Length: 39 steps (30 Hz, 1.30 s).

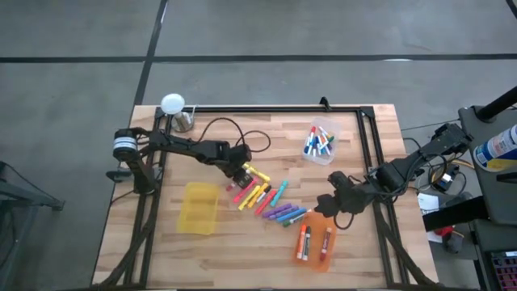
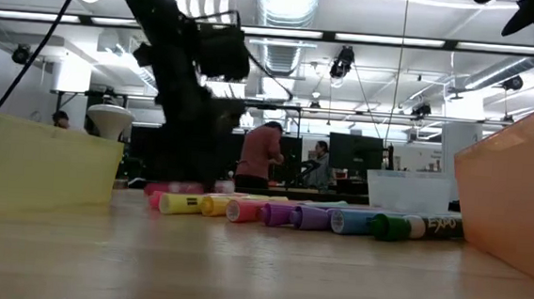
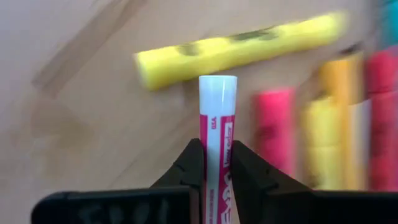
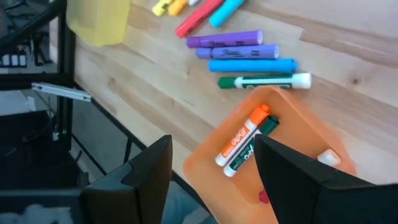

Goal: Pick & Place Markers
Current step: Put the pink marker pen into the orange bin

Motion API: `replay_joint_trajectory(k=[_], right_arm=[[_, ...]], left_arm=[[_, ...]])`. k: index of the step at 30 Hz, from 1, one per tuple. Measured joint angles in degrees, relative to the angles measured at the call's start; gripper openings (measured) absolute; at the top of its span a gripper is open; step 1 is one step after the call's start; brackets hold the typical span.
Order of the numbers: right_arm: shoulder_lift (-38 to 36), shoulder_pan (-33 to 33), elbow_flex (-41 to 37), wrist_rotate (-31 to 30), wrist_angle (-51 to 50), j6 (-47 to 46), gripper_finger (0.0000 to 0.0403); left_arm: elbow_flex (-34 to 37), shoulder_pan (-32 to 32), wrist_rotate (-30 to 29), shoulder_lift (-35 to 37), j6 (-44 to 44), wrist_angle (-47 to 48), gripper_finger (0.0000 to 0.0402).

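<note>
A short pink marker with a white cap stands pinched between the left gripper's two dark fingers, which are clenched on its barrel with the cap end sticking well out past the tips. In the high view that gripper sits at centre-left of the frame, low over the upper-left end of a loose fan of yellow, pink, orange, teal, purple and blue markers lying on the light wooden table.

The hold looks narrow and set far back on the barrel, so the long free end could swing or slip out if the arm turns sharply. A yellow marker lies crosswise just beyond the cap, and a pink one just beside it; a low sideways move might knock these and scatter the row, or send one rolling.

The translucent yellow plastic bin sits lower left of the gripper, near but apart. If that is the target, a release from too high or over the rim could bounce the marker back onto the table.

The right gripper, fingers spread apart and holding nothing, hovers at centre-right above the translucent orange plastic bin, which already holds an orange marker and a few others. A clear plastic bin with more markers stands at upper right. Both arms reaching into the middle pile together could collide.
</note>
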State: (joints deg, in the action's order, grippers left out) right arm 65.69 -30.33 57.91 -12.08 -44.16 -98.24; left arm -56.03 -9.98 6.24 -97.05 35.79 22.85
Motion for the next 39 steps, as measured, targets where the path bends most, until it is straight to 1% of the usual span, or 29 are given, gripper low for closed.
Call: replay_joint_trajectory(k=[3,5,9,11,13,15,20,22,24,27,30,35,39], right_arm=[[-0.02,0.00,0.11,-0.60,2.13,3.12,0.0219],[-0.02,0.00,0.11,-1.62,4.03,4.15,0.0219],[0.14,0.00,0.09,-1.78,5.79,1.89,0.0219],[0.15,0.00,-0.06,-3.49,5.79,1.10,0.0219],[0.15,-0.04,-0.11,-7.52,7.15,2.59,0.0219],[0.15,-0.04,-0.11,-12.85,10.91,7.86,0.0219],[0.37,-0.04,-0.11,-25.63,24.56,32.34,0.0219],[0.63,-0.04,-0.11,-30.18,29.05,39.90,0.0219],[0.97,0.07,-0.11,-33.93,32.54,43.93,0.0219],[1.75,0.88,-0.11,-39.26,34.71,44.63,0.0219],[2.61,2.56,-0.18,-39.31,37.34,43.47,0.0219],[3.65,5.60,-0.18,-39.11,42.60,43.59,0.0219],[3.65,7.66,-0.18,-38.49,46.23,44.76,0.0219]], left_arm=[[-2.30,-0.37,2.54,2.54,0.13,0.71,0.0042],[-4.18,-0.43,3.09,3.94,0.27,0.47,0.0042],[-9.32,-0.72,3.74,7.33,0.42,0.61,0.0042],[-12.26,-1.08,4.83,8.78,1.51,0.64,0.0042],[-15.15,-1.31,5.88,9.65,2.84,0.40,0.0042],[-17.80,-1.56,7.83,10.19,3.38,-0.79,0.0042],[-22.81,-1.55,15.26,10.55,6.69,-7.50,0.0043],[-23.85,-1.55,17.75,10.53,8.12,-10.79,0.0045],[-24.38,-1.55,18.91,10.69,9.58,-15.22,0.0047],[-24.44,-1.55,19.34,10.95,11.41,-21.84,0.0046],[-24.42,-1.55,19.79,10.95,14.08,-26.09,0.0046],[-24.39,-1.53,19.17,10.95,13.88,-27.09,0.0046],[-24.37,-1.44,17.04,10.95,13.97,-28.51,0.0046]])
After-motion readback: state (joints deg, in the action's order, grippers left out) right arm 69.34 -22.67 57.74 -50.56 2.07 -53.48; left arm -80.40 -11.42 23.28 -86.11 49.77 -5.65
